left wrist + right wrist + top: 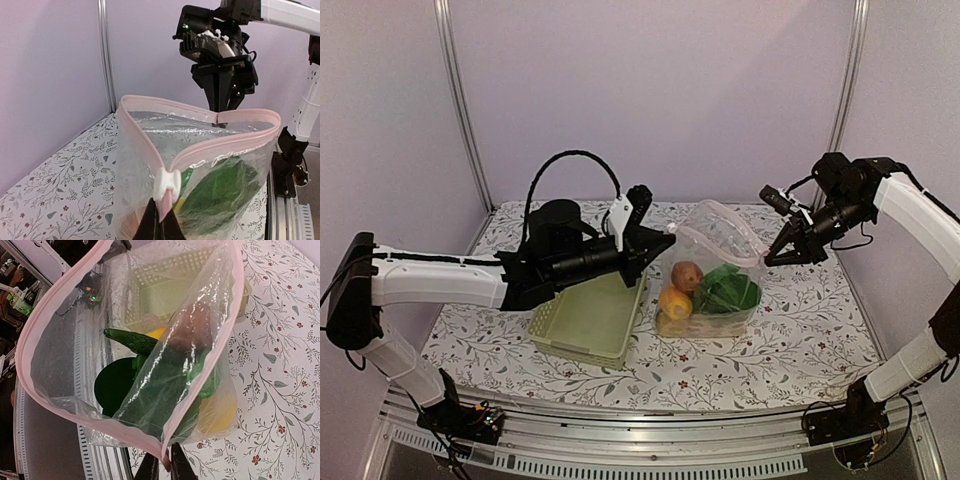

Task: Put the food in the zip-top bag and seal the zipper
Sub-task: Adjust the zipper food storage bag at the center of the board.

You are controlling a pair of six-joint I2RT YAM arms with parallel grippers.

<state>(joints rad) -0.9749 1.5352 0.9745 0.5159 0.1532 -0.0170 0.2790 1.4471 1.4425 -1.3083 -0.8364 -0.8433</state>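
Bag (pixel 710 270) stood on the desk (pixel 800 340) just beside the basket (pixel 585 325), food (pixel 705 288) inside, mouth gaping. My left end effector (pixel 159 210) was pinched shut on the zipper (pixel 142 142) end nearest the basket, by the slider (pixel 166 182). The right end effector (pixel 165 460) clamped the far end, so the zipper ran between them.

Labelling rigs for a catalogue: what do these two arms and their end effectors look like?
The left arm and right arm have white shells, black joints and black two-finger end effectors. A black cable loops above the left wrist.
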